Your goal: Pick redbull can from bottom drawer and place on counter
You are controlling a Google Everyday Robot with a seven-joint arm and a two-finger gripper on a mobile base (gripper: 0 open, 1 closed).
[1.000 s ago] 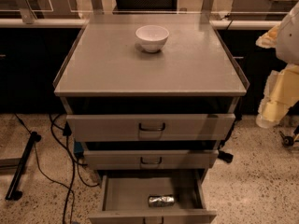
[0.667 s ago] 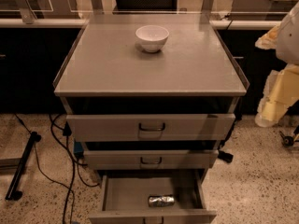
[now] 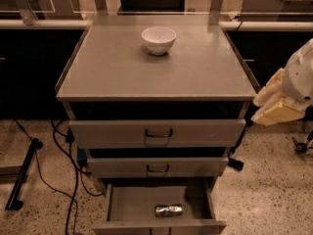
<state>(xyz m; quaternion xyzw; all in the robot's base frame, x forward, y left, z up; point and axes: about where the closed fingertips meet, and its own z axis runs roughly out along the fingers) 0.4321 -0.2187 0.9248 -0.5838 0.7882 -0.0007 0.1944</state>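
Note:
The redbull can [image 3: 168,210] lies on its side in the open bottom drawer [image 3: 122,207], near the drawer's front, a little right of centre. The counter [image 3: 117,67] is the grey cabinet top, with a white bowl [image 3: 159,39] standing near its back middle. My gripper [image 3: 274,105], with cream-coloured fingers, hangs in the air off the cabinet's right side, a little above counter height. It is well above and to the right of the can. It holds nothing that I can see.
Two upper drawers with dark loop handles [image 3: 158,132] stick out slightly above the bottom drawer. Black cables [image 3: 63,146] and a dark stand foot [image 3: 22,173] lie on the speckled floor at the left. A pale ledge with glass panels [image 3: 44,23] runs behind the cabinet.
My gripper has moved a little lower. The can, bowl and drawers have not moved.

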